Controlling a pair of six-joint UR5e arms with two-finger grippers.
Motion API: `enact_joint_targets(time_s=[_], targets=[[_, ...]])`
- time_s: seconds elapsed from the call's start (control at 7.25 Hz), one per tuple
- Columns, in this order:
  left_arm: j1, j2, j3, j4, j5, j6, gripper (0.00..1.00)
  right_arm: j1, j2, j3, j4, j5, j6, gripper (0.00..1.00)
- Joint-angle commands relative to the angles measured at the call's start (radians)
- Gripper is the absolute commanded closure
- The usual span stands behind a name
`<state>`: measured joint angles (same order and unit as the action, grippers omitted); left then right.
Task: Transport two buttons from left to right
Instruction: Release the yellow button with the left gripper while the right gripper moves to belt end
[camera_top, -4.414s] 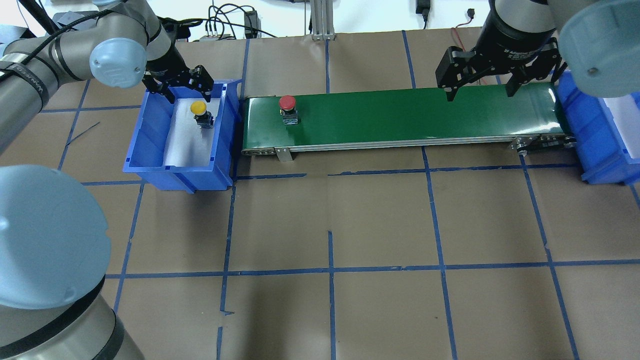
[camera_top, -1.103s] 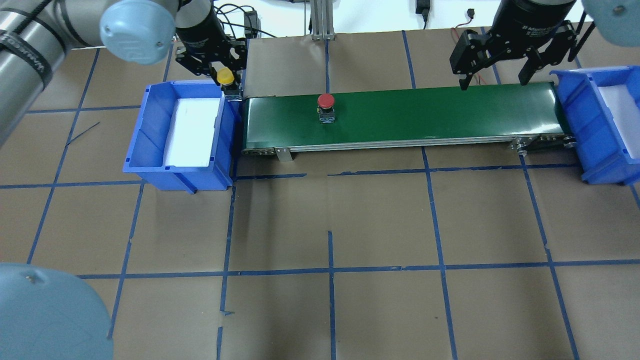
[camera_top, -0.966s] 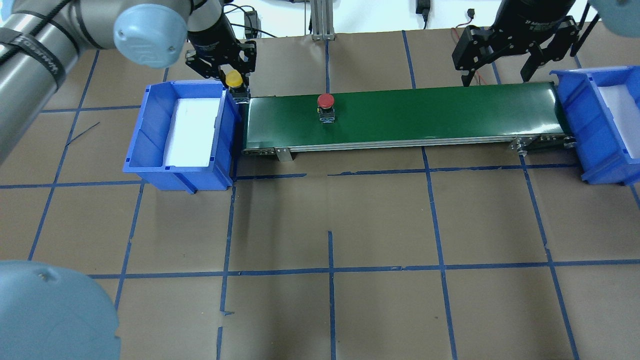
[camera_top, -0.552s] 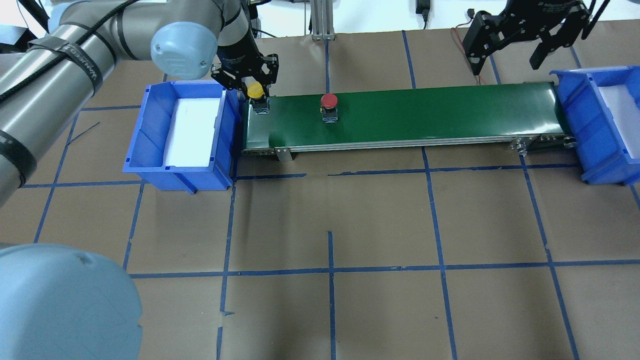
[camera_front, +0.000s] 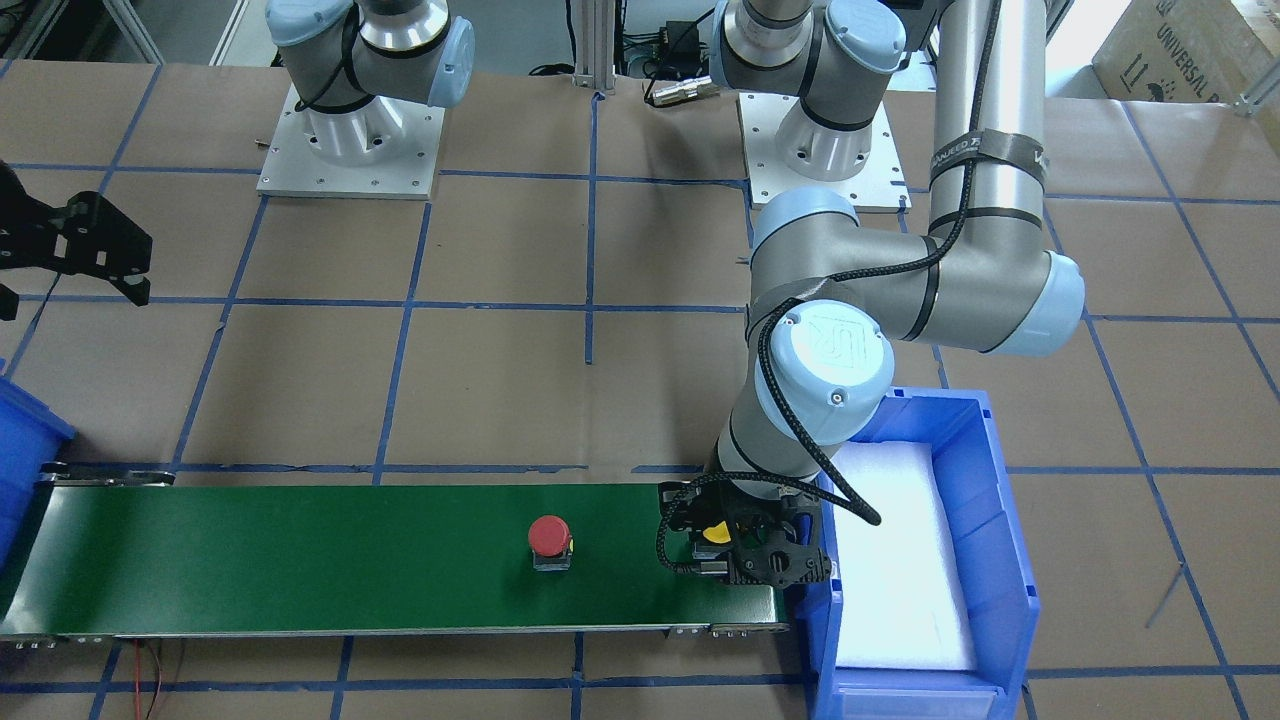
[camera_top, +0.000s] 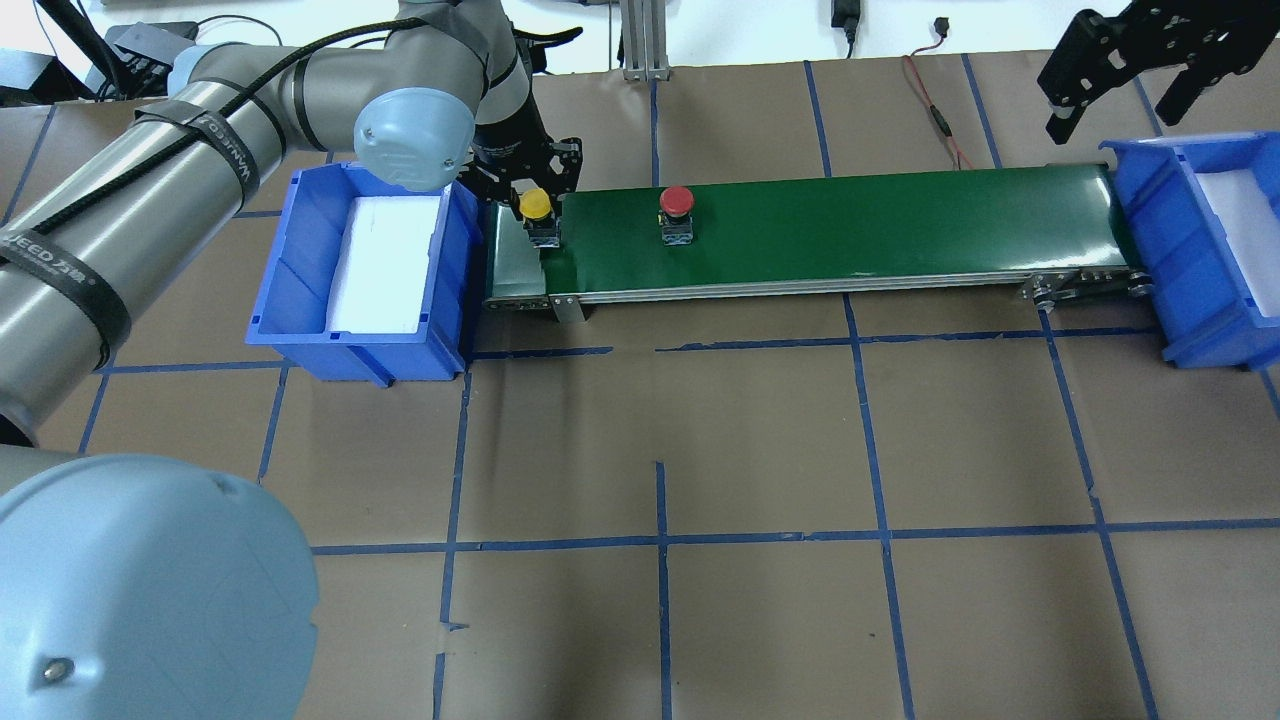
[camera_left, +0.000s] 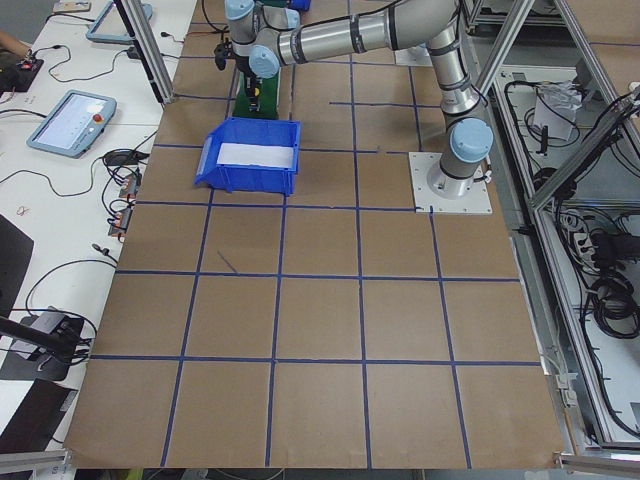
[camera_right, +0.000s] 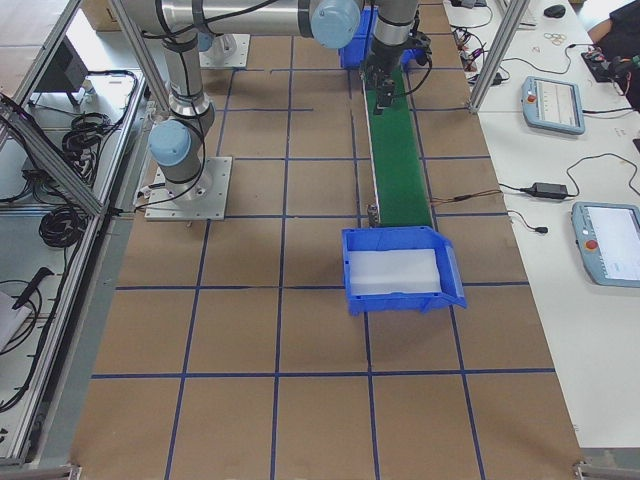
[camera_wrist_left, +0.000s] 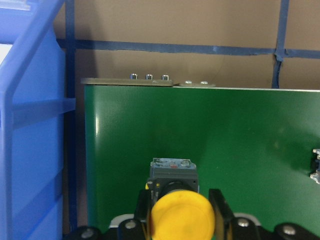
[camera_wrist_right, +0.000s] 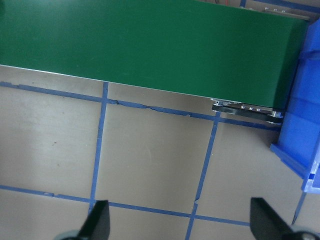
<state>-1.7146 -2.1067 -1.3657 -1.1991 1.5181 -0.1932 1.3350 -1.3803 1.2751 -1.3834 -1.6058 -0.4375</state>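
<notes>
The yellow button (camera_top: 535, 203) is between the fingers of my left gripper (camera_top: 537, 208), which is opening to release it at the left end of the green conveyor belt (camera_top: 850, 230). In the left wrist view its yellow cap (camera_wrist_left: 180, 217) sits between the fingers (camera_wrist_left: 220, 215), with its base low over the belt; I cannot tell whether it touches. It also shows in the front view (camera_front: 715, 533). The red button (camera_top: 677, 200) stands upright on the belt, a little to the right of it (camera_front: 549, 535). My right gripper (camera_top: 1125, 95) is open and empty, high behind the belt's right end.
A blue bin with a white liner (camera_top: 300, 270) stands against the belt's left end. A second blue bin (camera_top: 1150, 200) stands at its right end. Brown paper with blue tape lines covers the table (camera_top: 660, 450). Cables lie along the far edge.
My left gripper has carried the yellow button out of the left bin and lowered it over the belt's left end. The red button has moved right along the belt. My right gripper has drawn back and to the right.
</notes>
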Motion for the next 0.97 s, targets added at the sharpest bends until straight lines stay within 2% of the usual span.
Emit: enact_joint_targets(time_s=[0.0, 0.28, 0.41, 0.55, 0.83], targets=[[0.001, 0.004, -0.01, 0.006, 0.001, -0.011, 0.0, -0.022, 0.065, 0.0, -0.018, -0.035, -0.233, 0.01], [0.016, 0.039, 0.011, 0.001, 0.002, 0.0, 0.0, -0.091, 0.137, 0.01, -0.045, -0.039, -0.324, 0.0], [0.048, 0.128, -0.012, -0.046, 0.022, 0.035, 0.0, -0.102, 0.164, 0.015, -0.122, -0.04, -0.336, 0.0], [0.072, 0.22, -0.012, -0.188, 0.022, 0.04, 0.0, -0.103, 0.196, 0.024, -0.179, -0.04, -0.352, 0.0], [0.105, 0.389, -0.056, -0.346, 0.068, 0.04, 0.0, -0.111, 0.192, 0.071, -0.274, -0.025, -0.371, 0.0]])
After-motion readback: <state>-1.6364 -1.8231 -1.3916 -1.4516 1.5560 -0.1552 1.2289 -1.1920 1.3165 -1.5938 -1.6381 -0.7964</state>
